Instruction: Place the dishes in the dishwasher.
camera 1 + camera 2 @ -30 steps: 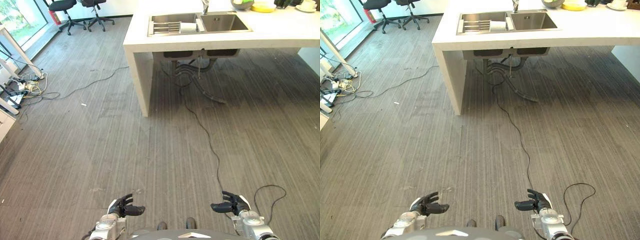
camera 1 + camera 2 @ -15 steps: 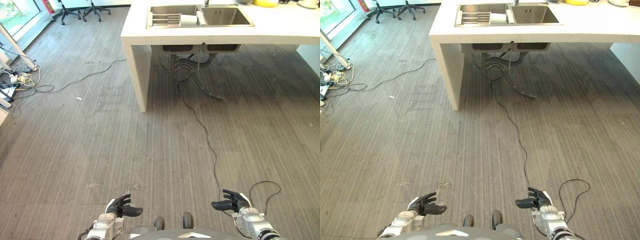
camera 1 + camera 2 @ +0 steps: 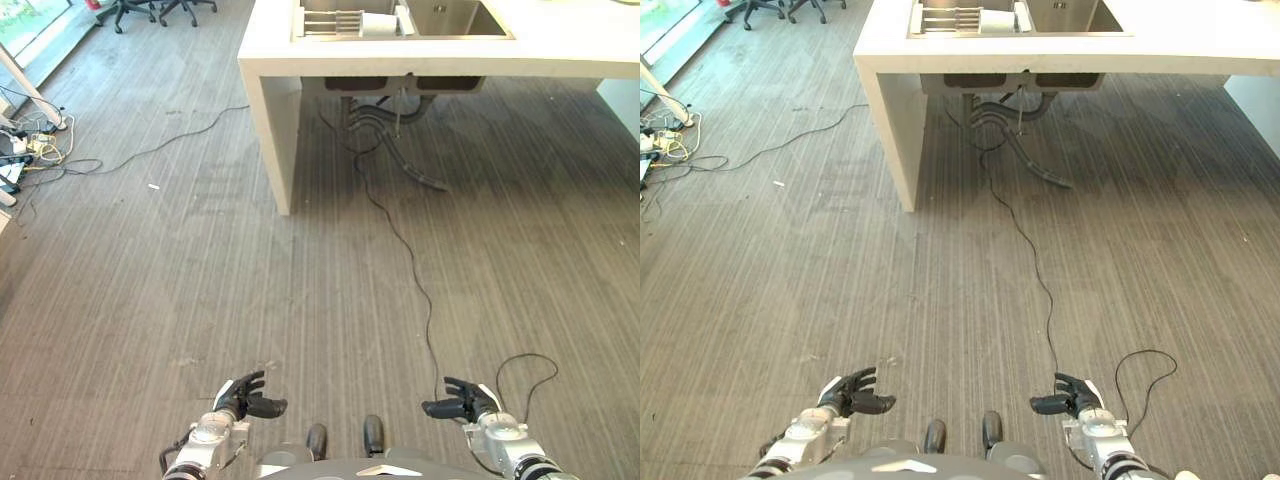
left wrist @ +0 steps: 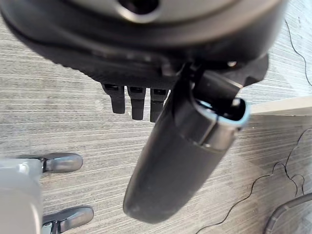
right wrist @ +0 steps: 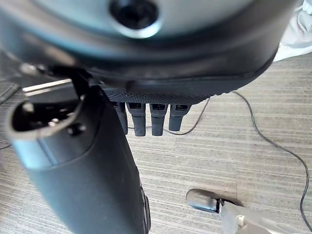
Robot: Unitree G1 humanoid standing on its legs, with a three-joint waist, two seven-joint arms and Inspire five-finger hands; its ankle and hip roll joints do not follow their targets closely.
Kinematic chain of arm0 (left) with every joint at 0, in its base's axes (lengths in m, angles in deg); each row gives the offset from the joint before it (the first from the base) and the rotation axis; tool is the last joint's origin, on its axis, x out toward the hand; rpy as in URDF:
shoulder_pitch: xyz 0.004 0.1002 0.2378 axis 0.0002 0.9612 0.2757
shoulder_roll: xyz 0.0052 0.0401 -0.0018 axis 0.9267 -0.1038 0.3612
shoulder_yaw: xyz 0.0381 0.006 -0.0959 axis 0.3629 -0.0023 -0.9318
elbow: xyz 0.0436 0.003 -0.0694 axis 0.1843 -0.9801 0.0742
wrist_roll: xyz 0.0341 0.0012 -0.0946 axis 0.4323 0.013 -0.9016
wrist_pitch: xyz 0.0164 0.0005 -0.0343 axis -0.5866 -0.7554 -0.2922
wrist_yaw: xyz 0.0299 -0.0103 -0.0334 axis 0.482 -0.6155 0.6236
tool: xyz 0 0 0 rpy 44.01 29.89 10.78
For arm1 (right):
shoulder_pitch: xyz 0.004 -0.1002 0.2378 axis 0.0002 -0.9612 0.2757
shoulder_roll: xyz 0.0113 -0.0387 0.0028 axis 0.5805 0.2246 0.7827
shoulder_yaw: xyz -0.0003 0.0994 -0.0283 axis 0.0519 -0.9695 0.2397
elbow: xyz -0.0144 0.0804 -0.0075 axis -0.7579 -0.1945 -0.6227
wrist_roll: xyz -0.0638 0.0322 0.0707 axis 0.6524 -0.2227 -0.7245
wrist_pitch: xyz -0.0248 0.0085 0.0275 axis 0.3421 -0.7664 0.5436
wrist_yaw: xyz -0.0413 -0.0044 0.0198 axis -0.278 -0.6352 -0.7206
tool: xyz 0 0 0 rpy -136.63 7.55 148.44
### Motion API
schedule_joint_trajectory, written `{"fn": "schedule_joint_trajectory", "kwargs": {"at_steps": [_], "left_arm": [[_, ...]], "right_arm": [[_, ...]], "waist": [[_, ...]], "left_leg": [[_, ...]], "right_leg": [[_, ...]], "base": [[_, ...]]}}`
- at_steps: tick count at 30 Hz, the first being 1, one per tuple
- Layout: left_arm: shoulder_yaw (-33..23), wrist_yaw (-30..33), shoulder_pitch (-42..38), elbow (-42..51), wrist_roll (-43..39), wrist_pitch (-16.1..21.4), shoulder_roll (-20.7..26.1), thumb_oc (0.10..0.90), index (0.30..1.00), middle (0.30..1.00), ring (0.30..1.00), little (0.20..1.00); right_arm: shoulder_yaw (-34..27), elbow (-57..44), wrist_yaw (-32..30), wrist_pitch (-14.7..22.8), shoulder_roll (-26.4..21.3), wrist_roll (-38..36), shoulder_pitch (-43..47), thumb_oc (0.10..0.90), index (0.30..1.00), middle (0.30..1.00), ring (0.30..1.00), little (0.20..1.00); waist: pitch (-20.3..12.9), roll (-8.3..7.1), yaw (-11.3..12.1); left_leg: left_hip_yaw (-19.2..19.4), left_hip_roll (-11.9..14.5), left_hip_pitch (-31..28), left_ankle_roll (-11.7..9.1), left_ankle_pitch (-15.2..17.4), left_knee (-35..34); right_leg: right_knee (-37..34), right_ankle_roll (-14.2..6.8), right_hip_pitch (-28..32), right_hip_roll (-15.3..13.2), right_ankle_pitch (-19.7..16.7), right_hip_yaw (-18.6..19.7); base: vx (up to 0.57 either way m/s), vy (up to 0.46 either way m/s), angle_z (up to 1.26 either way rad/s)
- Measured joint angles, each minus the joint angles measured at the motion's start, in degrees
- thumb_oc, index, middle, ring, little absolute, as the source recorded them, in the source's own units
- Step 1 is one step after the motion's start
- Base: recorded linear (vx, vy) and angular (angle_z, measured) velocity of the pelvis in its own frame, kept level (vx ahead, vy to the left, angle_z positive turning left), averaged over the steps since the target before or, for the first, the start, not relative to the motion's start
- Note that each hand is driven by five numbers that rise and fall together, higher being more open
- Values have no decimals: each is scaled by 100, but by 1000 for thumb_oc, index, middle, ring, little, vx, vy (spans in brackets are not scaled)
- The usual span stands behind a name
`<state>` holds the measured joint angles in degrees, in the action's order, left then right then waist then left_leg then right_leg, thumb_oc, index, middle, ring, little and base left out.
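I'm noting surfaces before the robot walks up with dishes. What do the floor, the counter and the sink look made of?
The floor looks like grey wood-grain plank or vinyl, matte, with fine parallel streaks; which one is unclear. The counter looks like white stone or solid surface: a smooth, thick, uniform slab. The sink looks like brushed stainless steel, grey with a soft metallic sheen.

A white dish lies far ahead, in the left basin of the sink [image 3: 400,30] that is sunk into the white table [image 3: 560,55]. A metal rack [image 3: 327,22] with thin bars lies in this basin. The white dish lies on the rack, at the right end of its bars. Its exact shape is too small to tell.
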<state>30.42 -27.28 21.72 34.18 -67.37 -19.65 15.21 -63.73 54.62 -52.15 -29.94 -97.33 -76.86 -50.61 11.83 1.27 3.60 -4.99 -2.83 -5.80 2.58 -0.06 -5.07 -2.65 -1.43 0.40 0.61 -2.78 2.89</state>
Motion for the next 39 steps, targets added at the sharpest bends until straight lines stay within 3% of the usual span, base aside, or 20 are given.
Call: {"fn": "schedule_joint_trajectory", "kwargs": {"at_steps": [5, 6, 7, 8, 10, 12, 16, 18, 22, 24, 25, 26, 27, 28, 30, 32, 34, 36, 38, 39], "left_arm": [[-18, 4, -160, 311, -1, -45, 97, 800, 900, 900, 900, 900], [-20, -32, -205, 453, 0, -56, 147, 800, 900, 900, 900, 900], [-20, -32, -205, 453, 0, -56, 147, 800, 900, 900, 900, 900], [-40, -34, -273, 521, 12, -84, 205, 800, 900, 900, 900, 900], [-48, -32, -189, 515, 113, -119, 251, 800, 900, 900, 900, 900], [-141, -29, -164, 500, 113, -173, 251, 800, 900, 900, 900, 900], [-298, 7, -27, 343, 111, -222, 274, 800, 900, 900, 900, 900], [-294, 15, -7, 170, 110, -226, 239, 800, 900, 900, 900, 900], [-263, 37, 180, 161, 107, -226, 107, 800, 900, 900, 900, 900], [-267, 18, 261, 243, 97, -211, 67, 800, 900, 900, 900, 900], [-279, 24, 351, 284, 81, -166, 85, 800, 900, 900, 900, 900], [-311, 29, 355, 385, -52, -212, 72, 800, 900, 900, 900, 900], [-322, 31, 338, 622, -135, -205, 92, 800, 900, 900, 900, 900], [-321, 27, 355, 850, -237, -189, 145, 800, 900, 900, 900, 900], [-383, 91, 161, 1365, -447, -171, 351, 800, 900, 900, 900, 900], [-465, 196, 124, 1794, -583, -216, 511, 800, 900, 900, 900, 900], [-486, 227, 209, 2336, -712, -230, 549, 800, 900, 900, 900, 900], [-567, 225, 258, 2850, -810, -196, 576, 800, 900, 900, 900, 900], [-758, 241, 233, 3628, -914, -81, 642, 800, 900, 900, 900, 900], [-851, 247, 225, 3897, -922, -79, 717, 800, 900, 900, 900, 900]], "right_arm": [[-4, -147, -21, -15, -24, 6, 107, 800, 900, 900, 900, 900], [-7, -296, -25, -14, -56, 7, 175, 800, 900, 900, 900, 900], [-7, -296, -25, -14, -56, 7, 175, 800, 900, 900, 900, 900], [2, -341, 4, -28, -37, 20, 156, 800, 900, 900, 900, 900], [-49, -436, 11, -87, -33, 102, 63, 800, 900, 900, 900, 900], [-130, -690, 16, -77, -25, 188, -104, 800, 900, 900, 900, 900], [-117, -594, 27, -112, 66, 215, -264, 800, 900, 900, 900, 900], [-117, -379, 34, -148, 131, 215, -308, 800, 900, 900, 900, 900], [-132, -219, 70, -198, 109, 215, -461, 800, 900, 900, 900, 900], [-135, -41, 119, -201, 119, 216, -530, 800, 900, 900, 900, 900], [-116, -32, 121, -181, 106, 215, -586, 800, 900, 900, 900, 900], [-187, 16, 110, -102, 68, 215, -482, 800, 900, 900, 900, 900], [-226, 61, 104, -92, 41, 213, -456, 800, 900, 900, 900, 900], [-214, 30, 102, -71, 9, 214, -438, 800, 900, 900, 900, 900], [-52, 105, 82, -20, -42, 210, -149, 800, 900, 900, 900, 900], [-7, 310, 28, -24, -14, 212, 177, 800, 900, 900, 900, 900], [-47, 448, 17, -30, -41, 212, 190, 800, 900, 900, 900, 900], [-88, 455, 43, -3, -49, 211, 77, 800, 900, 900, 900, 900], [-143, 655, 32, -15, -83, 214, 152, 800, 900, 900, 900, 900], [-178, 897, 63, 12, -58, 213, 217, 800, 900, 900, 900, 900]], "waist": [[218, -21, 59], [420, -4, 54], [420, -4, 54], [518, -89, 53], [552, -218, 24], [578, -213, -33], [504, -341, -133], [420, -358, -202], [94, -70, -274], [-322, -159, -205], [-542, -192, -135], [-577, -140, -75], [-555, -186, -27], [-560, -187, 60], [-312, -441, 231], [-46, -585, 257], [84, -576, 349], [81, -438, 553], [224, -355, 637], [234, -315, 812]], "left_leg": [[-29, 5, -1, 72, -10, 4], [-28, -2, -93, 157, -9, 10], [-28, -2, -93, 157, -9, 10], [-43, -94, -215, 280, 96, 25], [-166, -263, -298, 402, 236, 166], [-314, -266, -164, 435, 412, 469], [-604, -248, -218, 410, 1007, 902], [-800, -178, -471, 254, 1319, 969], [-1177, 325, -1145, -7, 1567, 940], [-1320, 336, -731, -401, 1399, 2274], [-1321, 324, -661, -556, 1137, 2624], [-1356, 282, -228, -720, 767, 3818], [-1343, 146, 389, -871, 76, 5071], [-1359, 41, 964, -843, -110, 5931], [-1007, -69, 2447, -257, -197, 6998], [-791, -216, 3084, -267, 143, 6582], [-824, -598, 2807, -308, 300, 4651], [-562, -601, 2465, -167, 41, 2587], [-483, -770, 2557, -180, -203, 1344], [-600, -889, 2605, -166, -286, 1015]], "right_leg": [[782, -209, -394, 15, 234, 56], [1921, -545, -885, 3, 493, -37], [1921, -545, -885, 3, 493, -37], [3129, -828, -1431, -149, 695, -174], [3737, -846, -1852, -328, 795, -304], [3431, -780, -2007, -358, 859, -344], [859, -835, -2250, -471, 420, -459], [580, -844, -2271, -490, 303, -310], [1465, -523, -2163, -123, -83, -494], [1540, -45, -1858, 63, -166, -521], [1478, 514, -1701, 164, -279, -609], [1445, 713, -1441, 310, -111, -645], [1318, 821, -1208, 384, -79, -650], [1294, 937, -1088, 447, 23, -670], [1430, 1172, -958, 477, 265, -731], [1224, 1099, -551, 495, 381, -736], [847, 809, 18, 512, 555, -613], [894, 292, 238, 518, 983, -836], [760, 760, 477, 730, 920, -640], [616, 737, 626, 797, 934, -442]], "base": [[45, 81, -16], [53, 23, -8], [113, 30, -6], [345, -20, 7], [408, -40, 8], [152, -34, 37], [476, -122, 44], [260, -109, 51], [362, -202, 38], [349, -202, 26], [377, -263, 7], [231, -255, 1], [154, -285, 4], [142, -275, 2], [221, -155, 2], [350, -50, 1], [320, -40, -16], [321, 0, -16], [344, 20, -18], [314, 23, -64]]}}
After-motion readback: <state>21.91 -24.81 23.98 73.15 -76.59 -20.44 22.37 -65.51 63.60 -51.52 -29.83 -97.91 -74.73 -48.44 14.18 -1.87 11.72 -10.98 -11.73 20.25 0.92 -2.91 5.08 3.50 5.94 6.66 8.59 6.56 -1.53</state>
